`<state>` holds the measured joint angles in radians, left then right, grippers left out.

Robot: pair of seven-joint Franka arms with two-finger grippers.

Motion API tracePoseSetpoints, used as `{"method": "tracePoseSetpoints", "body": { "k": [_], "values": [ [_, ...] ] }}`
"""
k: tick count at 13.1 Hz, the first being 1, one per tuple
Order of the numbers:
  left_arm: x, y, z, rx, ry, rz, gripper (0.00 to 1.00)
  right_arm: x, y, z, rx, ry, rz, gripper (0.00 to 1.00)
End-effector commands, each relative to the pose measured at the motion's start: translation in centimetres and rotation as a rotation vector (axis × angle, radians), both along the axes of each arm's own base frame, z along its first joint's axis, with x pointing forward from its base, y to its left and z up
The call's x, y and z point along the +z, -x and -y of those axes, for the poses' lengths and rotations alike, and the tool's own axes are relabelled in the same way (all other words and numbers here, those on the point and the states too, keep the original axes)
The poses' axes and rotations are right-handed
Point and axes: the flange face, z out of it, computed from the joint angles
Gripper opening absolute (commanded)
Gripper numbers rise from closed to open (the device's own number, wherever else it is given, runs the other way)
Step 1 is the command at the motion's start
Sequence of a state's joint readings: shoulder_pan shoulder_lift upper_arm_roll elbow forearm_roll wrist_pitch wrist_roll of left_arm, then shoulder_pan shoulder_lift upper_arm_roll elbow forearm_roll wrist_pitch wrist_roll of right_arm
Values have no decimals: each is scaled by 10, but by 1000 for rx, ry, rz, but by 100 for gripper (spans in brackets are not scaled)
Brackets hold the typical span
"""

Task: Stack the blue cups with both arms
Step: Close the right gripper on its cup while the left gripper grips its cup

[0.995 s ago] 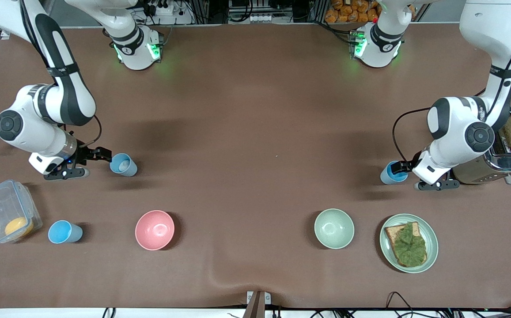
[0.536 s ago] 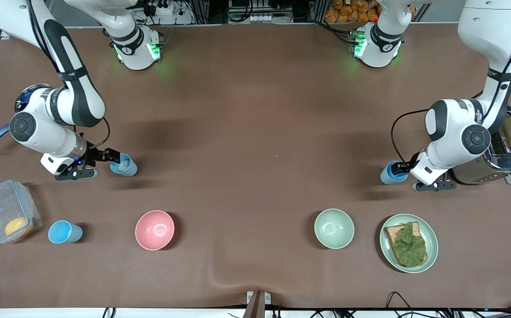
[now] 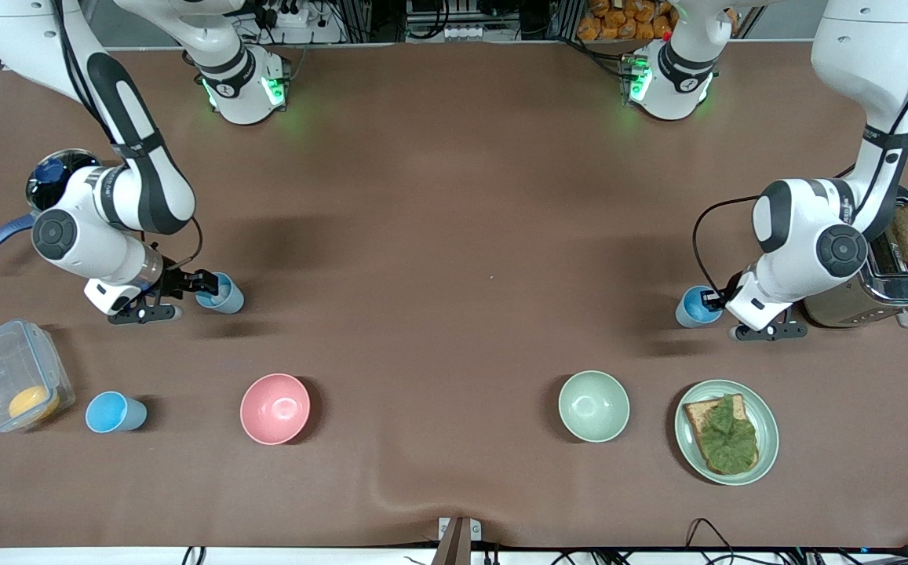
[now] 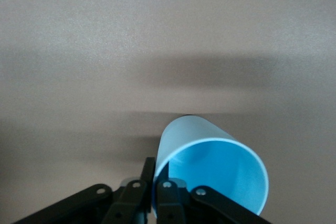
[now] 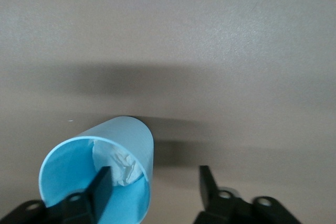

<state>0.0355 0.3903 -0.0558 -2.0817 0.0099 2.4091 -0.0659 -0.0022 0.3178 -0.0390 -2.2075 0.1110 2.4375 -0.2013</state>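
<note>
A paler blue cup (image 3: 222, 297) with crumpled white paper inside stands toward the right arm's end. My right gripper (image 3: 204, 282) is open at its rim. In the right wrist view the gripper (image 5: 154, 172) has one finger (image 5: 103, 181) inside the cup (image 5: 126, 136) and the other outside. A second blue cup (image 3: 691, 308) stands beside the toaster. My left gripper (image 3: 711, 299) is shut on its rim. In the left wrist view the gripper (image 4: 157, 170) pinches the cup's (image 4: 210, 153) wall. A brighter sky-blue cup (image 3: 114, 413) stands nearer the front camera, untouched.
A pink bowl (image 3: 275, 408), a green bowl (image 3: 593, 406) and a plate (image 3: 689, 439) with toast and lettuce lie nearer the front camera. A toaster (image 3: 905, 282) stands beside the left arm. A clear container (image 3: 10, 384) sits beside the sky-blue cup.
My right gripper has moved to the paler cup, and one finger now reaches inside its rim. My left arm has shifted only slightly at its cup.
</note>
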Motion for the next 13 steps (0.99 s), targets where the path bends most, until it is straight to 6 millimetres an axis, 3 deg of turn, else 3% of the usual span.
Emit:
{"method": "tracePoseSetpoints", "body": {
  "k": [1,3,5,8,11,13],
  "values": [
    [0,-4,2,-13,-5,11,0,-7,-3,-3,-22,-11,-4,0],
    [1,-5,2,-14,-5,13,0,-14,0,-2,-29,-13,-20,0],
    [9,-8,0,-14,-4,26,0,-10,-3,-14,-63,-33,-21,0],
    [38,-25,5,-14,-6,27,0,28,-26,-38,-43,-51,-63,0],
    [78,-45,24,-21,10,6,0,72,-46,-79,-22,-59,-79,0],
    [103,-55,38,-42,17,-4,0,89,-44,-133,-72,-42,-96,0]
  ]
}}
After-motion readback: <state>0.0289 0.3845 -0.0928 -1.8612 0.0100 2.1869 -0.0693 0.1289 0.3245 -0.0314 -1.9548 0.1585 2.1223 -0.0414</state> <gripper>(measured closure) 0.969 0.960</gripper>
